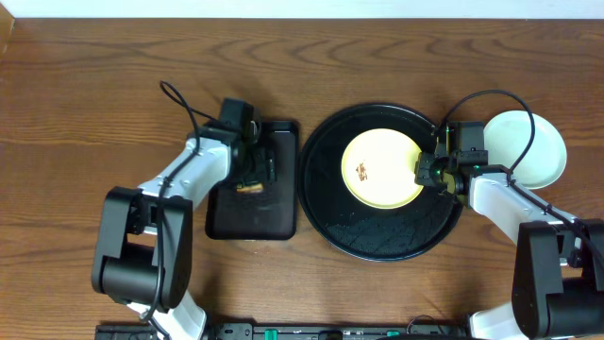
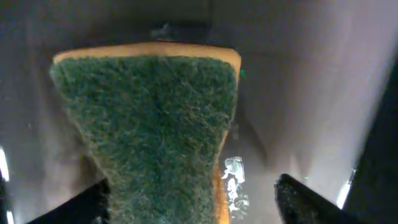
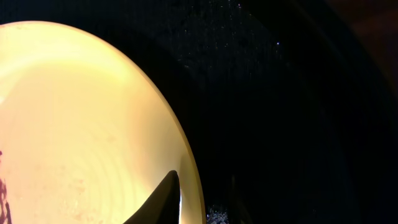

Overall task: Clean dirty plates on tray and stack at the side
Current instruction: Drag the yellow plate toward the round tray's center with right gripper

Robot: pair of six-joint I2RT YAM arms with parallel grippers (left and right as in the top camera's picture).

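Observation:
A pale yellow plate (image 1: 382, 170) with a small brown smear lies in the round black tray (image 1: 377, 241). My right gripper (image 1: 429, 170) sits at the plate's right rim. In the right wrist view the gripper (image 3: 202, 194) straddles the yellow plate's (image 3: 81, 124) rim. One finger (image 3: 169, 196) is over the plate's inside, and the other is barely visible against the dark tray (image 3: 280, 112); the jaws stand slightly open. A white plate (image 1: 524, 149) rests on the bare wood to the right. My left gripper (image 1: 253, 175) is open around a green-faced sponge (image 2: 149, 124).
The sponge (image 1: 250, 188) lies in a smaller rectangular black tray (image 1: 253, 217) just left of the round tray. Water drops glisten on both trays. Bare wood-grain tabletop (image 1: 85, 85) spreads to the left and along the back.

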